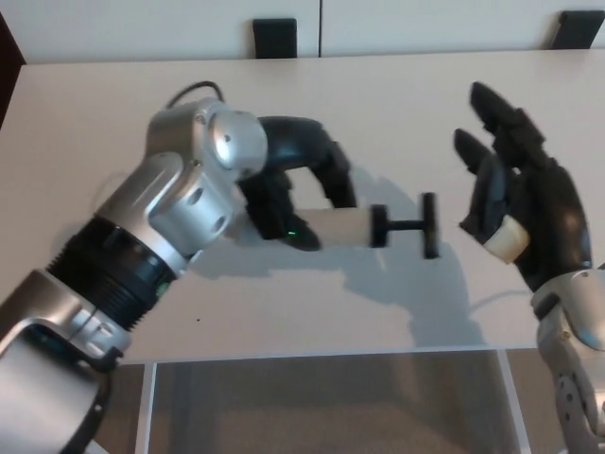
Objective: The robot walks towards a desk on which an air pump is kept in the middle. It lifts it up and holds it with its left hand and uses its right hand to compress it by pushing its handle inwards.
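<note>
A pale beige desk (85, 113) is filling most of the frame, its far edge running along the top and its near edge crossing low down. Soft shadows are lying across the middle of its surface. Beyond the far edge, a white wall (142, 24) is showing, with a thin vertical seam near the upper centre. Two black brackets (274, 38) are sitting at the top, one at upper centre and one at upper right. Below the near edge, grey-brown carpet (321, 407) is showing at the bottom.
</note>
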